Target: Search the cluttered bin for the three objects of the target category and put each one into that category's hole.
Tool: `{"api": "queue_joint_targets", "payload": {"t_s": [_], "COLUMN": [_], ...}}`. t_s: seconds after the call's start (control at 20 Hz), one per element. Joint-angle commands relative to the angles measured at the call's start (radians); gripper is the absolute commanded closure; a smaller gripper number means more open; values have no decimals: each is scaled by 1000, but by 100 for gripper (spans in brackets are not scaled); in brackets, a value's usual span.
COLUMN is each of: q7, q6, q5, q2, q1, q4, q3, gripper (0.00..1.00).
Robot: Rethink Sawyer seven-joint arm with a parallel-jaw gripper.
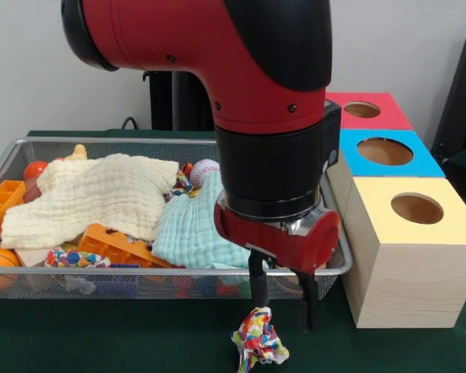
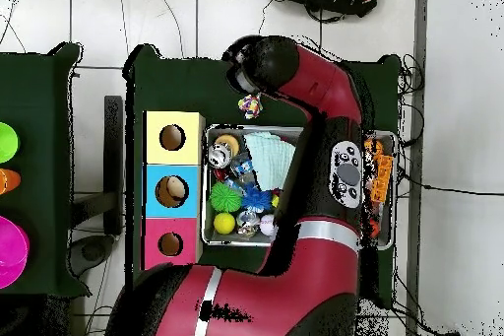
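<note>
A multicoloured knotted rope toy [image 1: 259,339] lies on the green cloth outside the wire mesh bin [image 1: 31,273], apparently just released beneath the black gripper [image 1: 283,309], whose fingers stand apart, holding nothing.

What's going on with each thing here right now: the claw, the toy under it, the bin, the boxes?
gripper: fingers open, pointing down outside the bin
rope toy: on the green table, under the gripper, not gripped
wire bin: full, cloths over the toys
cream cloth: spread out, rumpled
yellow box: hole looks empty
blue box: something inside the hole
</note>
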Motion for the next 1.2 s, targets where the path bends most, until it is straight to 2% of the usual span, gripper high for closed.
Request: {"api": "queue_joint_targets", "payload": {"t_s": [0.05, 0.35, 0.6, 0.8, 1.05, 1.2], "q7": [-139, -139, -155, -223, -241, -257], "q6": [17, 8, -13, -77, -4, -68], "q5": [-82, -125, -182, -214, -257, -309], "q2": [-2, -7, -7, -41, -45, -51], "q1": [-33, -41, -29, -66, -86, -93], "q4": [83, 85, 77, 177, 128, 165], "q3": [127, 143, 125, 163, 180, 193], "gripper": [0, 0, 0, 0, 0, 0]}}
